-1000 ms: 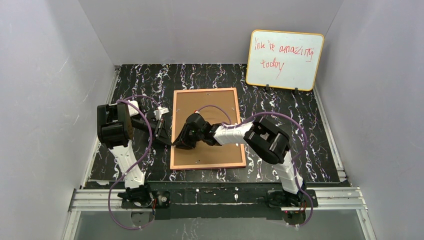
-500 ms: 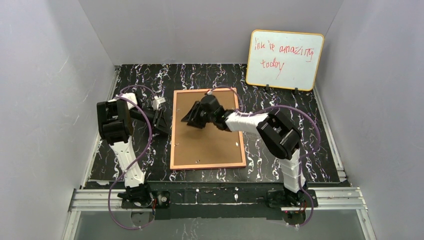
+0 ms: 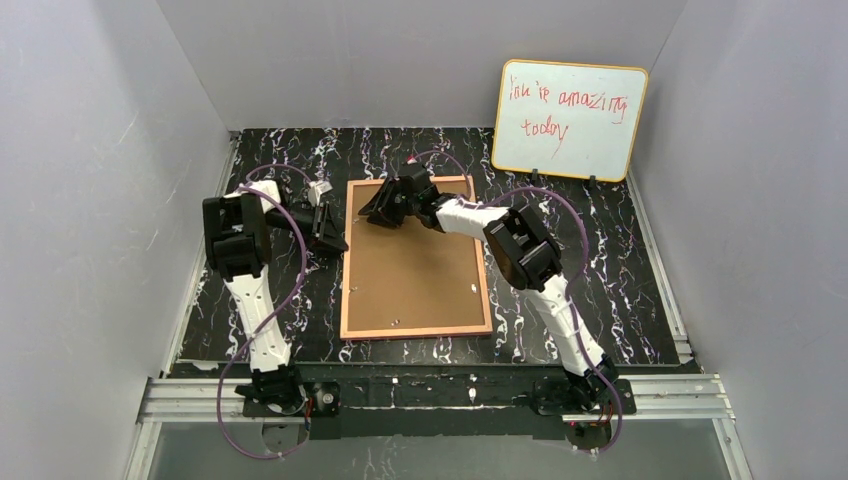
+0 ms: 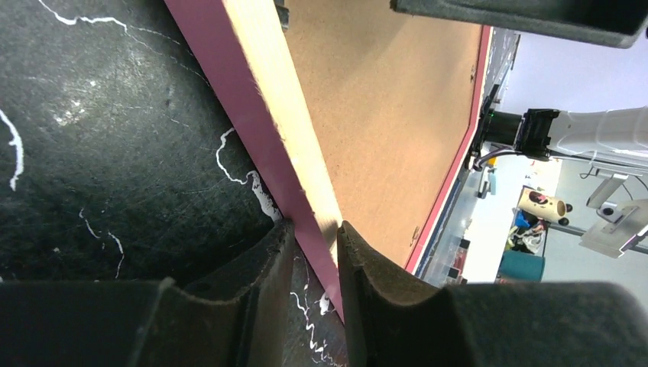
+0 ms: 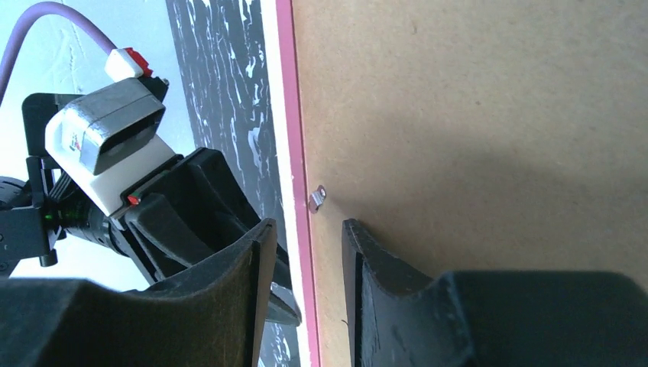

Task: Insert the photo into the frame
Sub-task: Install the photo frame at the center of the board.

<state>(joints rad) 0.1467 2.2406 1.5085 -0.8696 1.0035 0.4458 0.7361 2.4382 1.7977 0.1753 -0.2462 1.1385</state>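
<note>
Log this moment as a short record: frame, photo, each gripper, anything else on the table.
frame: lies flat on the table, brown backing up
photo: not visible in any view
left gripper: shut on the frame's left edge, one finger on each side
right gripper: at the frame's far left corner, fingers narrowly apart beside a metal tab; whether it grips is unclear
other: whiteboard with red writing, standing at the far right

Right tool (image 3: 372, 215) has swept along the frame (image 3: 420, 290); middle of left side to far-left corner
</note>
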